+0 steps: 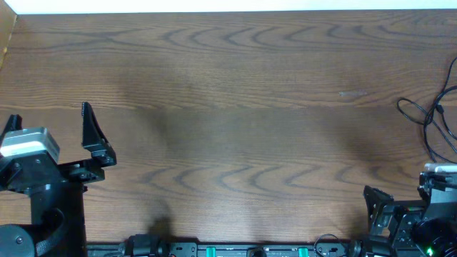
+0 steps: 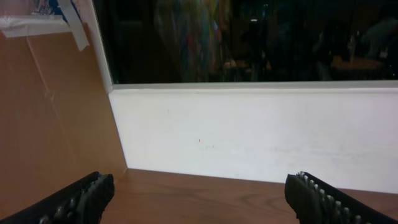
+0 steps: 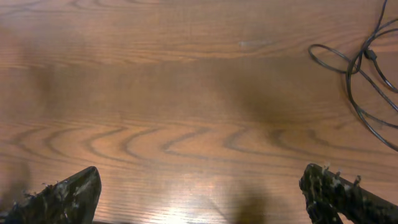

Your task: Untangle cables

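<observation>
Several looped cables (image 1: 428, 118) lie lengthwise along the table's (image 1: 235, 86) right edge — untouched.

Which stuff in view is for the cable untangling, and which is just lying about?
Job: cables, loose loops far right; left claw, open, empty; right claw, open, empty.
Just there: table; white wall; brown board with tape.
</observation>
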Robot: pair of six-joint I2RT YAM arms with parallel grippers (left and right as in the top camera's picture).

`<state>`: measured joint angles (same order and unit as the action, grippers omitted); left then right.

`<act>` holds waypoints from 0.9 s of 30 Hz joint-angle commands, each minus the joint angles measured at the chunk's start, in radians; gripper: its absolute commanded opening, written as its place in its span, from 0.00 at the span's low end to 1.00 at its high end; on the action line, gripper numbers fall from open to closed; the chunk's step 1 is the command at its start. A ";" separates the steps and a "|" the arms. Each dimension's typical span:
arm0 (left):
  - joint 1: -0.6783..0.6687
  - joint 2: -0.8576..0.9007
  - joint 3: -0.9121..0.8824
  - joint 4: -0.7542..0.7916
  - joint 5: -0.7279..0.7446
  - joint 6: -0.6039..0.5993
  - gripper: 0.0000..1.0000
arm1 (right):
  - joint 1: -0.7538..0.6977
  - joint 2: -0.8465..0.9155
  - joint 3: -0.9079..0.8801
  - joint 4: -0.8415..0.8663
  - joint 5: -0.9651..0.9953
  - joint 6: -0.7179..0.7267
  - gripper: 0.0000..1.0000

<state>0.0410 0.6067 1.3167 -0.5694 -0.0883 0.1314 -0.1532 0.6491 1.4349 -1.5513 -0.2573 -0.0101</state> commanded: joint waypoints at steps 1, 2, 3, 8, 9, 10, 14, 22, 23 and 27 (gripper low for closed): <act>-0.005 -0.001 0.002 -0.003 -0.002 -0.005 0.93 | -0.006 0.004 0.003 -0.012 0.004 0.002 0.99; -0.005 -0.001 0.002 -0.003 -0.002 -0.005 0.93 | -0.006 0.004 0.003 -0.014 0.004 0.002 0.99; -0.005 -0.001 0.002 -0.003 -0.002 -0.005 0.93 | -0.006 0.004 0.003 -0.014 0.004 0.002 0.99; -0.005 -0.001 0.002 -0.002 -0.002 -0.005 0.93 | -0.006 0.004 0.003 -0.015 0.004 0.002 0.99; -0.005 -0.001 0.002 -0.002 -0.002 -0.005 0.93 | -0.006 0.004 0.003 -0.016 0.004 0.002 0.99; -0.005 -0.001 0.002 -0.003 -0.002 -0.005 0.94 | -0.006 0.004 0.003 -0.016 0.004 0.002 0.99; -0.005 -0.001 0.002 -0.015 -0.002 -0.005 0.93 | -0.006 0.004 0.003 -0.016 0.004 0.002 0.99; -0.005 -0.001 0.002 -0.274 -0.018 0.022 0.93 | -0.006 0.004 0.003 -0.016 0.004 0.002 0.99; -0.005 0.000 0.002 -0.346 -0.028 0.044 0.93 | -0.006 0.004 0.003 -0.016 0.004 0.002 0.99; -0.005 0.000 0.002 -0.350 0.003 0.032 0.93 | -0.006 0.004 0.003 -0.016 0.004 0.002 0.99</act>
<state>0.0410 0.6071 1.3109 -0.9474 -0.0917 0.1467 -0.1532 0.6491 1.4353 -1.5665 -0.2543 -0.0101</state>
